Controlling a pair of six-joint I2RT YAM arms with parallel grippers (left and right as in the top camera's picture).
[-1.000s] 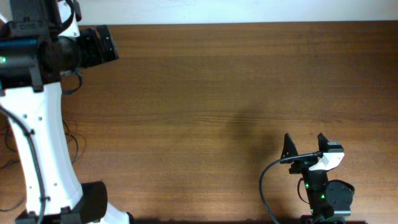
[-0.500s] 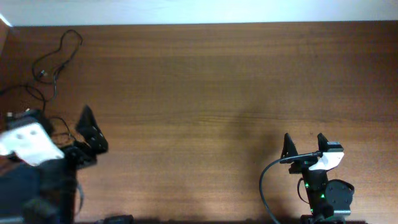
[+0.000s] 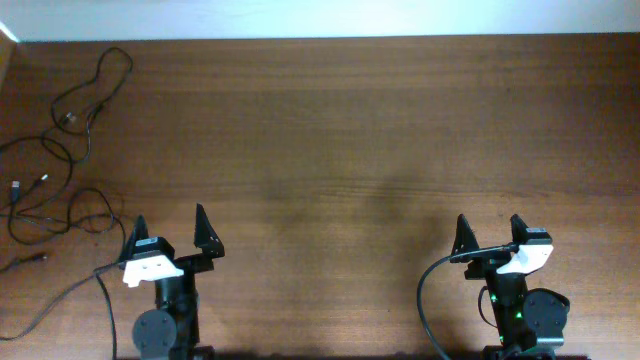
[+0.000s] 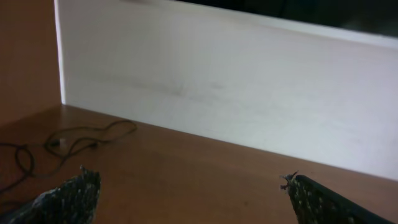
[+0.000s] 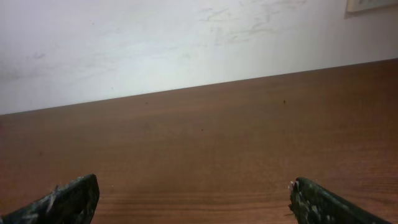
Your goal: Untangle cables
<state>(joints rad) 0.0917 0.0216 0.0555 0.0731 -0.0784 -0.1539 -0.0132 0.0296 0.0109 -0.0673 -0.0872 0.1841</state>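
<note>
Several thin black cables (image 3: 60, 150) lie spread in loose loops at the table's far left, with small plugs at their ends. Part of them shows at the left of the left wrist view (image 4: 68, 142). My left gripper (image 3: 168, 235) is open and empty near the front edge, to the right of the cables and apart from them. My right gripper (image 3: 490, 235) is open and empty at the front right, far from the cables. Both grippers also show open in their wrist views, left (image 4: 189, 190) and right (image 5: 194, 196).
The brown wooden table (image 3: 350, 130) ends at a white wall (image 4: 249, 81) along its far side. A thicker black arm cable (image 3: 425, 300) curves beside the right arm's base.
The left arm has swung down from the far left over the cables to the front edge, uncovering the cables. The right arm has not moved.
</note>
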